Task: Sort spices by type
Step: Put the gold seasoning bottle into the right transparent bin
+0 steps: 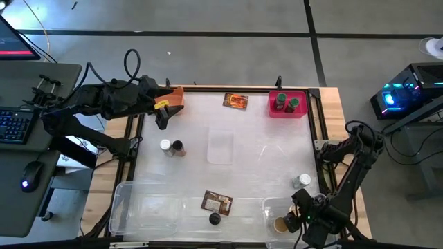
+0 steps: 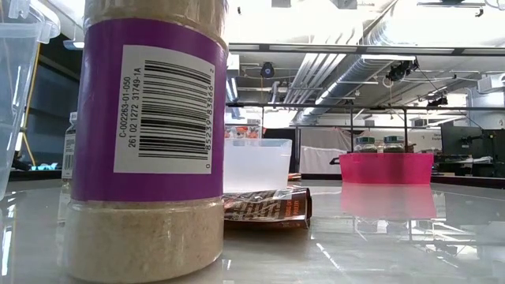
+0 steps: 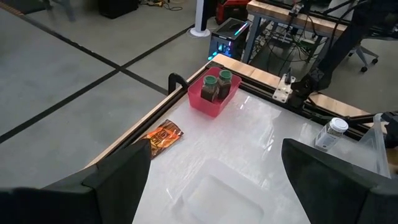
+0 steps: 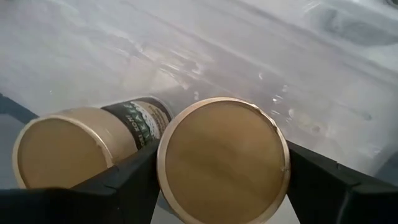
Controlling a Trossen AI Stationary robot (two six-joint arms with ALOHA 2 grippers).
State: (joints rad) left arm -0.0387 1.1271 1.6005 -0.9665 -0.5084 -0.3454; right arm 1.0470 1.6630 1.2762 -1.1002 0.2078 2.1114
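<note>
My right gripper (image 4: 221, 186) hangs over the clear tray (image 1: 271, 207) at the near right corner, shut on a tan-lidded spice jar (image 4: 222, 165). A second tan-lidded jar (image 4: 62, 152) with a dark label leans beside it. My left gripper (image 1: 163, 119) waits open and raised at the far left, by the orange bin (image 1: 176, 95). Two green-lidded jars (image 1: 286, 103) stand in the pink bin (image 1: 304, 111). Loose on the table are a white-lidded jar (image 1: 302, 181), a white-lidded and a black-lidded jar (image 1: 172, 146) side by side, another black-lidded jar (image 1: 214, 219), an orange packet (image 1: 235, 101) and a brown packet (image 1: 217, 203). My right gripper pinches the jar by its round tan lid (image 4: 171, 180), one finger (image 4: 127, 177) on each side of the rim. The fingers come from above, pointing steeply down. The lid hides the jar's body, so I cannot tell whether its base rests on the tray floor.
A large clear tray (image 1: 128, 207) lies along the near edge at the left, and a small clear tray (image 1: 220, 149) sits mid-table. The purple-labelled jar (image 2: 146, 142) stands close before the low camera. Black rails (image 1: 315, 131) frame the table.
</note>
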